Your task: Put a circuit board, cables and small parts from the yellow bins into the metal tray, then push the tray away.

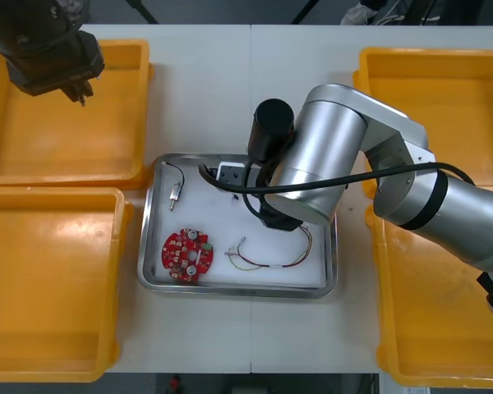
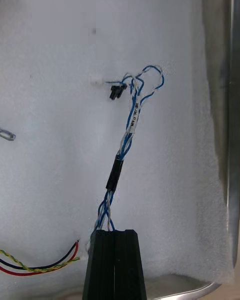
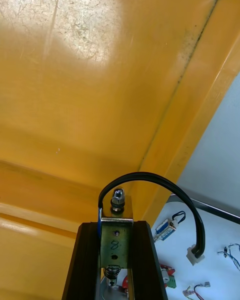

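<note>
- Your right gripper [image 2: 115, 234] is pinched tight on the twisted blue-white cable [image 2: 131, 125]; it lies kinked, black-sleeved at mid-length, across the tray's [image 2: 231, 130] grainy white lining
- Your left gripper [image 3: 116, 224] clamps a shiny metal part [image 3: 116, 241] with a looped black lead [image 3: 150, 177]; it hangs over the glossy far left bin [image 3: 100, 80]

The right arm [image 1: 329, 164] is rounded silver casing with black joint bands; the right gripper [image 2: 115, 232] is matte black.
</note>
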